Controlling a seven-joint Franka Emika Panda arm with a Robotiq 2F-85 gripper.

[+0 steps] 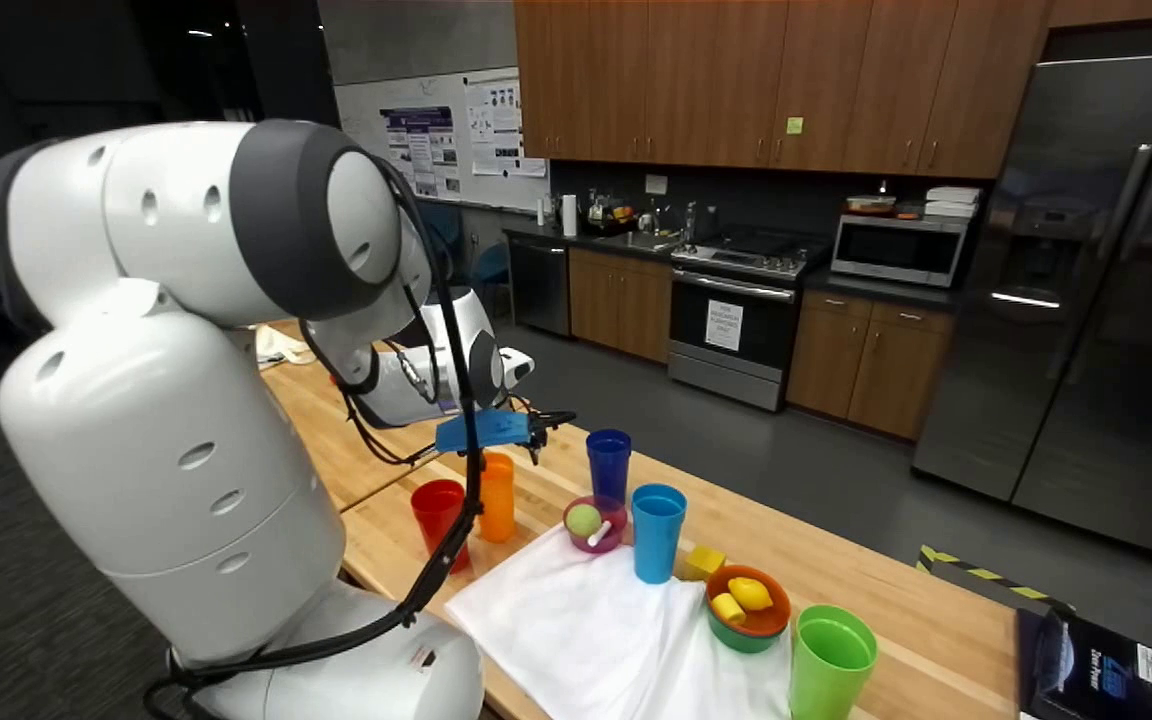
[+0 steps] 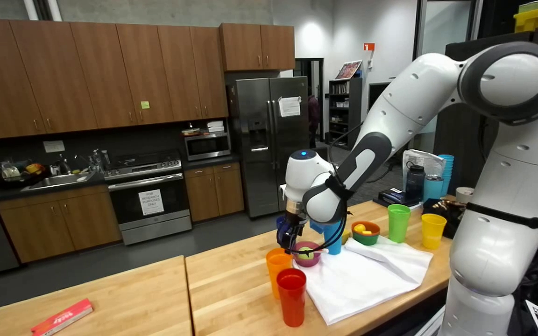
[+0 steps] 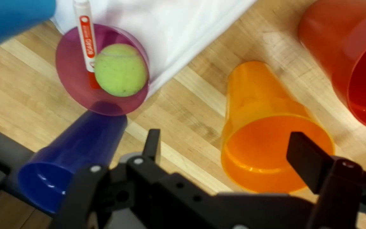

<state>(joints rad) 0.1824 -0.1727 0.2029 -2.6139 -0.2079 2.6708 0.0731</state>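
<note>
We see a black claw (image 3: 225,141) spread wide apart, glossy tapered orange cup (image 3: 262,127) near it on the wood-grained surface (image 3: 187,119), fuzzy tennis ball (image 3: 121,70) in a round purple bowl (image 3: 73,71).

Far side: I log wooden cabinets (image 2: 101,74) over a dark counter (image 1: 876,290), a steel oven (image 1: 766,330) left of a microwave (image 1: 894,250), and a refrigerator (image 2: 257,172) farther right. Grey floor (image 1: 796,450) lies between these and my wooden tabletop (image 2: 227,280). Whiteboard (image 1: 361,125) at far left. I note a patch of light (image 2: 313,35) on the pale wall (image 2: 381,23) beyond the refrigerator.
</note>
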